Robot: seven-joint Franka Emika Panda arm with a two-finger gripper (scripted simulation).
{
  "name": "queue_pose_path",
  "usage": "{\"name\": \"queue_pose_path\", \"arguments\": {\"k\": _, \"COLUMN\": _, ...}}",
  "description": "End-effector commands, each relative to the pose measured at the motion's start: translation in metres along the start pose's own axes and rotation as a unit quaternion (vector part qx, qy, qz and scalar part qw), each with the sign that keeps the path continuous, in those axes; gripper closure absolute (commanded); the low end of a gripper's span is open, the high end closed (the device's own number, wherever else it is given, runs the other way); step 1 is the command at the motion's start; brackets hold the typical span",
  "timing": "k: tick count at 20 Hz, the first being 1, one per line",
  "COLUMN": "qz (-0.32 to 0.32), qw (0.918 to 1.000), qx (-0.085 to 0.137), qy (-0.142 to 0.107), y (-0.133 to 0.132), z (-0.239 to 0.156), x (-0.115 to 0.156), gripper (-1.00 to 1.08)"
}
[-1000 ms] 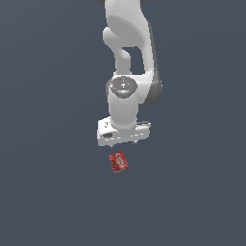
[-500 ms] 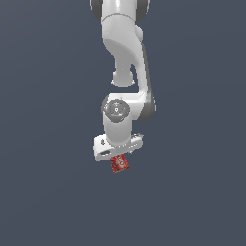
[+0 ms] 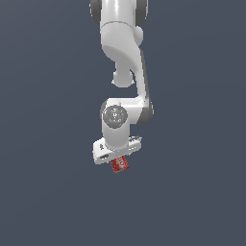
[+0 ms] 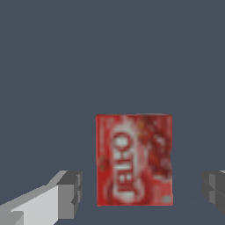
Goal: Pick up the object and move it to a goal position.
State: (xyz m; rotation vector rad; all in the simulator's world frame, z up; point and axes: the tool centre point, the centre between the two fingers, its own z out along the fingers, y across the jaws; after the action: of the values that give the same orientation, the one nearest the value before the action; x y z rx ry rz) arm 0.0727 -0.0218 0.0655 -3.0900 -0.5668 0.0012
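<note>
From the wrist camera you look straight down on the red box (image 4: 134, 160), which lies flat on the floor with its white lettering facing up. A grey fingertip (image 4: 70, 194) sits just beside one long edge of the box, with a sliver of floor showing between them; the other fingertip (image 4: 214, 186) stands clearly apart from the opposite edge. So the jaws are spread wide with the box between them, touching neither side that you can see, and the box sits nearer one finger than the other.

The floor (image 4: 110, 57) under the box is a plain, flat slate-grey surface with no marks or seams.

In the exterior view, you see the gripper (image 3: 116, 154) low over the box (image 3: 119, 165), whose red end pokes out just below the white hand. Above it the arm (image 3: 126, 57) rises to the top edge of the picture. All around you the same grey (image 3: 202, 144) fills the view, with no visible line between floor and wall.
</note>
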Motion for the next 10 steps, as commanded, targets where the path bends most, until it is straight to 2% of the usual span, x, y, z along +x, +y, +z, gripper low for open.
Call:
{"name": "queue_pose_path", "arguments": {"k": 1, "qz": 0.0, "qw": 1.0, "qx": 0.0, "qy": 0.0, "y": 0.0, "z": 0.003, "x": 0.0, "gripper": -0.92}}
{"name": "queue_pose_path", "arguments": {"k": 10, "qz": -0.002, "qw": 1.0, "qx": 0.0, "qy": 0.0, "y": 0.0, "z": 0.043, "x": -0.001, "gripper": -0.92}}
